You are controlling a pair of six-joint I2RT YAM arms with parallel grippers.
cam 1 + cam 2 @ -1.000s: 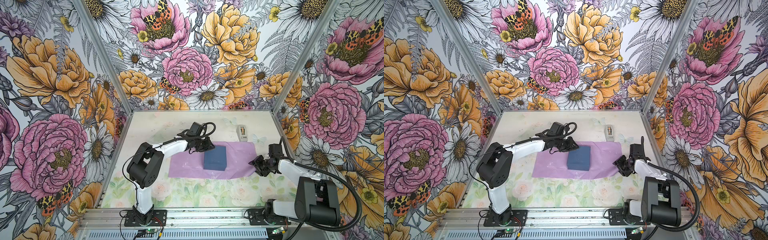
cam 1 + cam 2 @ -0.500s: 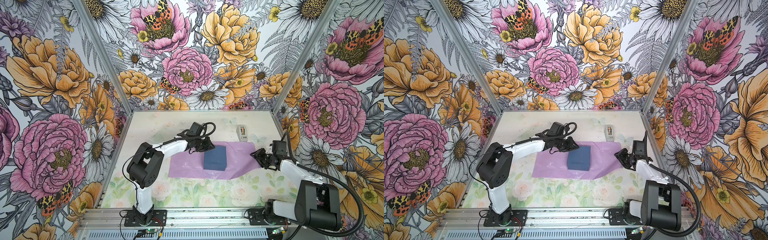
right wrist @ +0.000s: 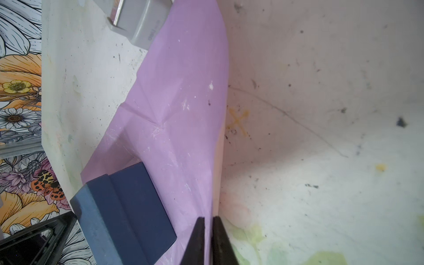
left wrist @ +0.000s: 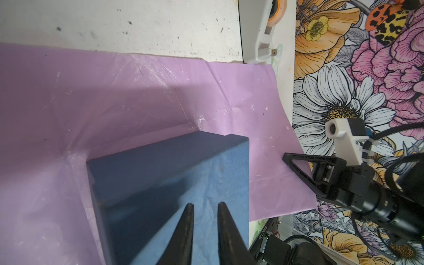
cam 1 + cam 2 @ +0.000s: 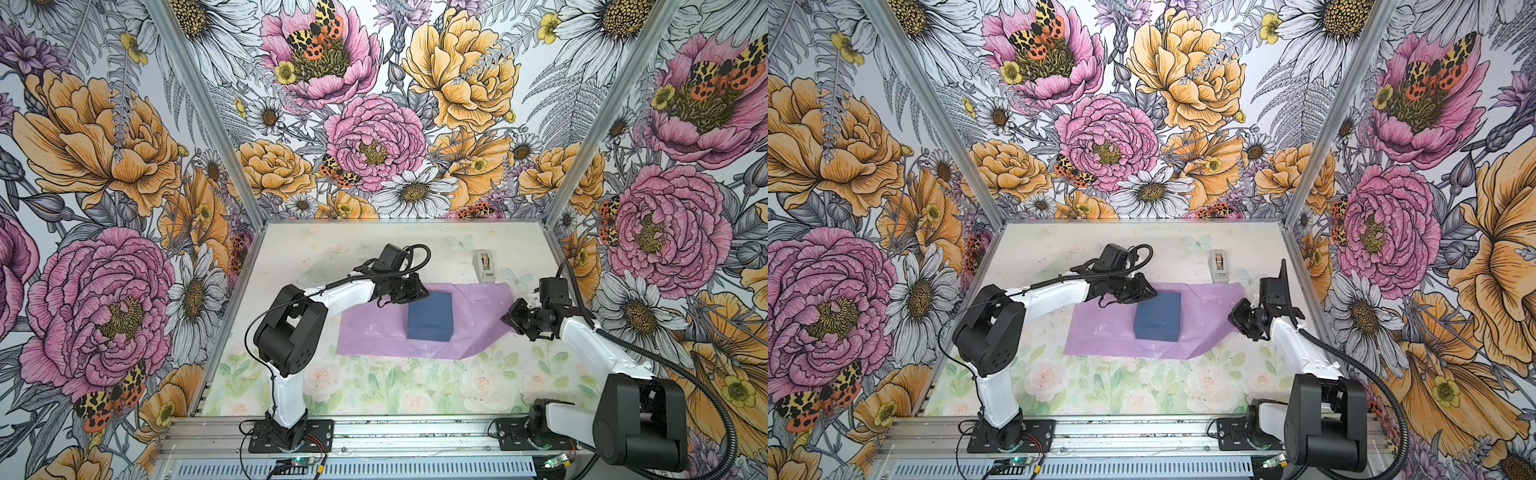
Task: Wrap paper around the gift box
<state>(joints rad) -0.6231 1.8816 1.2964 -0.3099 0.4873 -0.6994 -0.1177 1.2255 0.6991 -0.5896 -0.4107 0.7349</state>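
Gift box (image 5: pixel 430 316), dark blue, lying flat on the purple paper (image 5: pixel 374 332) near the middle of the tabletop (image 5: pixel 316 253) in both top views. Paper reaching out past the box on every side, its near right outline running slantwise. Left gripper (image 5: pixel 423 294) over the box's far left corner. Right gripper (image 5: pixel 506 320) at the paper's right edge, close to the right edge of the tabletop. Grey tape dispenser (image 5: pixel 484 268) toward the far right corner, just beside the paper's far edge.

Left wrist view: jaws a narrow gap apart with nothing between them, fingertips (image 4: pixel 189 208) over the top face of the box (image 4: pixel 172 174); pressing down or not, cannot tell. Creased, white-scuffed paper (image 4: pixel 91 103) all round the box. Right gripper (image 4: pixel 286 158) at the sheet's edge.

Right wrist view: jaws pinched almost together on the paper's edge (image 3: pixel 183 114), a thin purple strip between them. Edge raised off the tabletop, pale underside showing along it. Box (image 3: pixel 128 206) on the sheet beside the jaws; tape dispenser (image 3: pixel 142 25) at the sheet's far end.
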